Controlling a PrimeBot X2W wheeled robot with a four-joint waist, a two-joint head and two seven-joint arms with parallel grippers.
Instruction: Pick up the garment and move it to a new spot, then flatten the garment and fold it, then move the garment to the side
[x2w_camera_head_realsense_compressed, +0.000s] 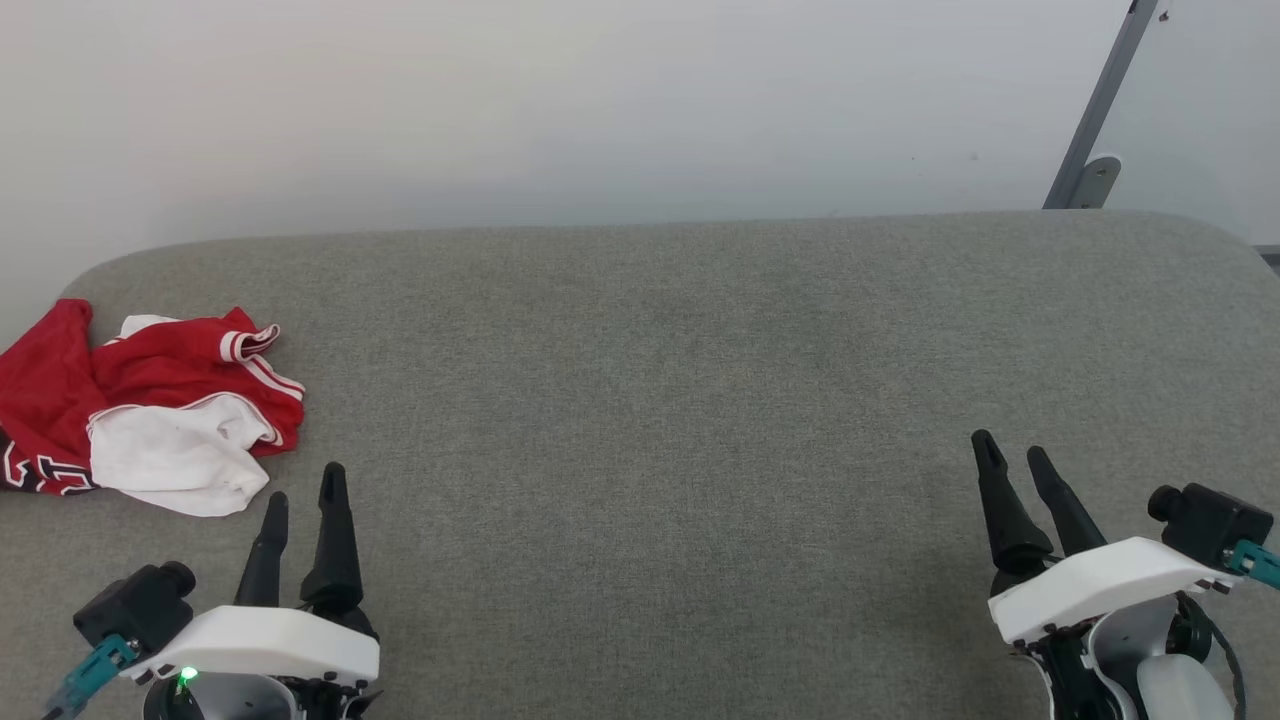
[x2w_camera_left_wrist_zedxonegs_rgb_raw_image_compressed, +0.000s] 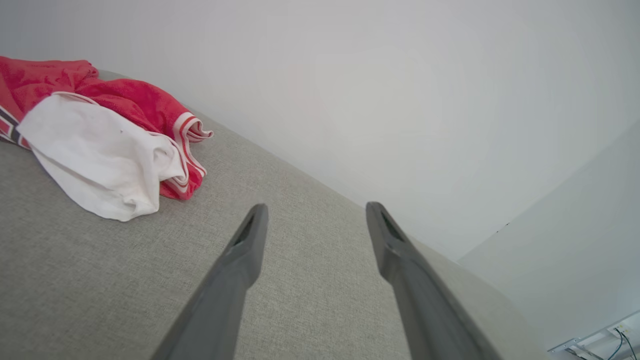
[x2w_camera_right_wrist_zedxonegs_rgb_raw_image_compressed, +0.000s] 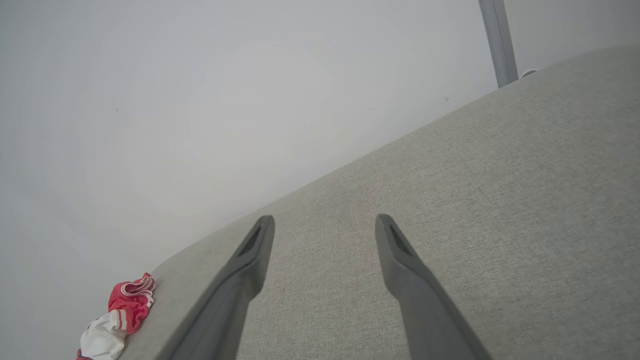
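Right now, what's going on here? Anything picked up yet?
Nothing is held. The garment lies crumpled at the far left of the grey cushioned surface, red with a white sleeve on top, untouched. The left gripper sits just short of it, fingers spread and empty. The right gripper is open too, over bare surface at the right. The first pick-up hasn't happened.
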